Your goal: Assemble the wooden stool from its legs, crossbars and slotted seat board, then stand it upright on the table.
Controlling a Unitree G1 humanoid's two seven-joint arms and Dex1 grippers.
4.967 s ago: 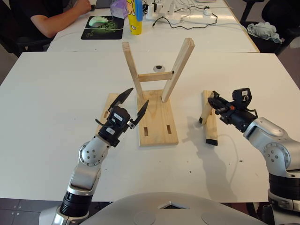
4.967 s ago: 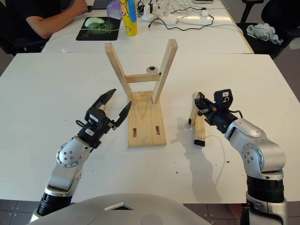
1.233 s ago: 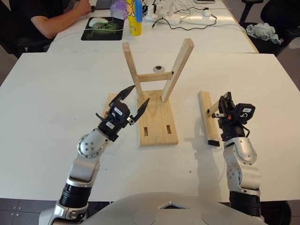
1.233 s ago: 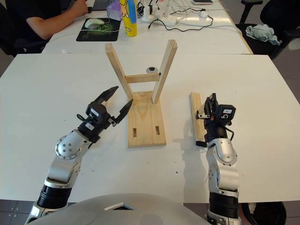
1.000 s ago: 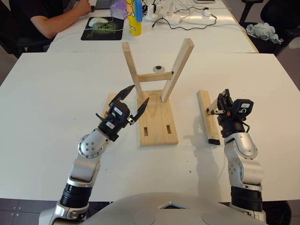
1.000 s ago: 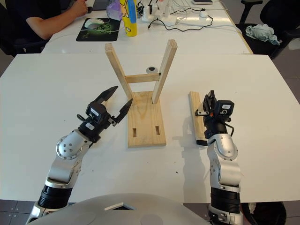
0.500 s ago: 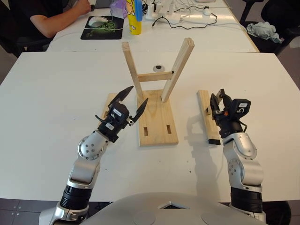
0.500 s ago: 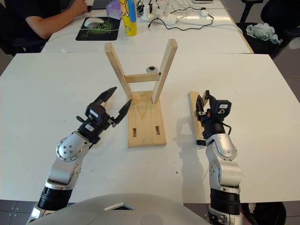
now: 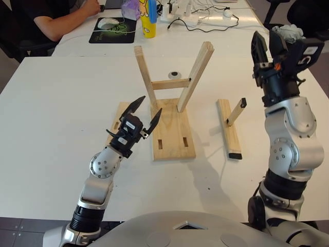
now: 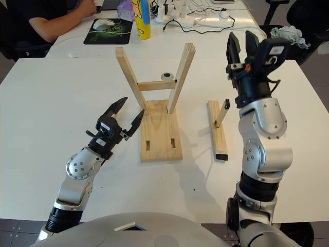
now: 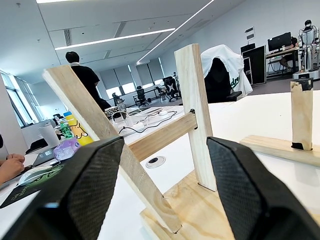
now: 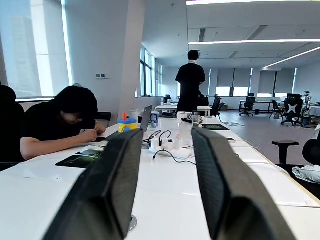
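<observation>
The slotted seat board lies flat mid-table. Two legs stand up from its far end, joined by a crossbar. To its right a loose leg lies flat, with a short crossbar sticking up from it. Another wooden piece lies left of the board, partly hidden by my left gripper. That gripper hovers open at the board's left edge, and its fingers frame the standing legs. High above the loose leg, my right gripper is open and holds nothing.
A small round disc sits on the table behind the legs. On the far desk are a yellow bottle, a mouse pad, cables and a seated person. The table's near and left parts are bare.
My right arm has lifted from beside the loose leg to high above the table, gripper open. The loose leg stays flat. My left gripper has hardly moved.
</observation>
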